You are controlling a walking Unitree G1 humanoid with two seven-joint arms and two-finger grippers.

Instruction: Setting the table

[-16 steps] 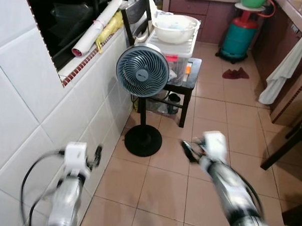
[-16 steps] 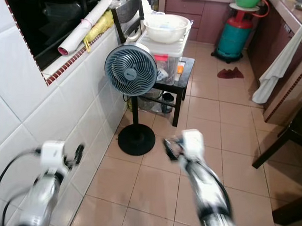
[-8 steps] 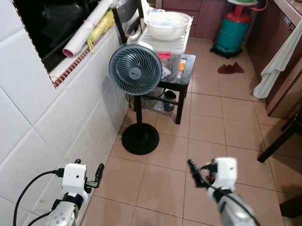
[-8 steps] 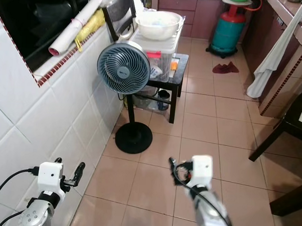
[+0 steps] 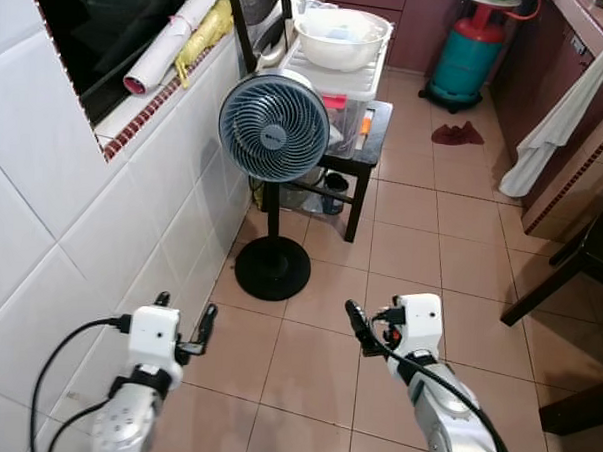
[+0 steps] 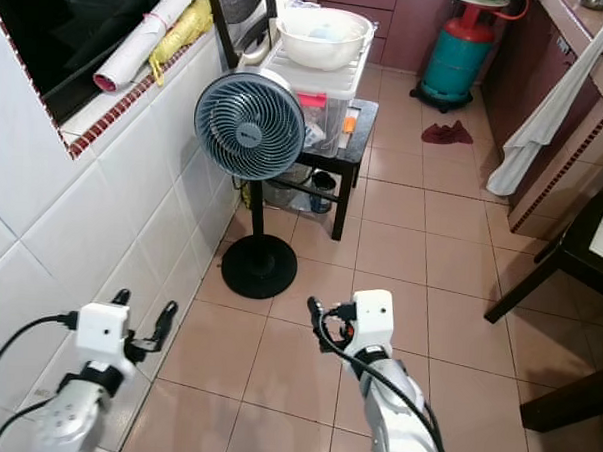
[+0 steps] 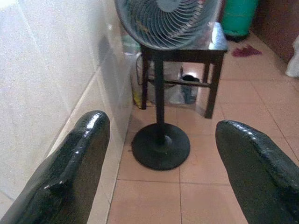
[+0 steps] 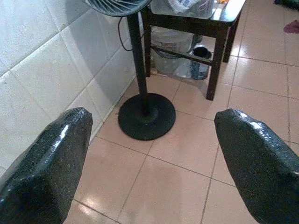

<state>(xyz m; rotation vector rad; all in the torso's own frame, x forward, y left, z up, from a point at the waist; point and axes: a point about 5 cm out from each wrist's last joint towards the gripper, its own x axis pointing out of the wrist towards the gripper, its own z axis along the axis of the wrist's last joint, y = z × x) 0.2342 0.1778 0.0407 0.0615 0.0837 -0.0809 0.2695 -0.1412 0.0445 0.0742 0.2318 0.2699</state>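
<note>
Now both grippers hang empty over the tiled floor [image 5: 421, 241]. The left gripper [image 5: 183, 321] has its two black fingers spread wide beside the white tiled wall [image 5: 70, 246]; it sits higher in the head view than half a second ago. The right gripper [image 5: 361, 330], fingers also held well apart, has come up and slightly leftward since then, and its silver arm is sharp where it was blurred a second ago. Ahead of both stands a pedestal fan [image 5: 273, 137], its round black base [image 7: 160, 145] on the floor close to the wall. Just behind the fan is a dark stool [image 5: 370, 149] carrying a clear plastic box [image 5: 343, 88] with a white bowl [image 5: 340, 36] on top. Farther back a green gas cylinder [image 5: 467, 55] stands near a red rag [image 5: 454, 134]. A white cloth [image 5: 561, 122] hangs from the counter at the right. The whole scene has shifted a little in frame, which is the camera moving.
</note>
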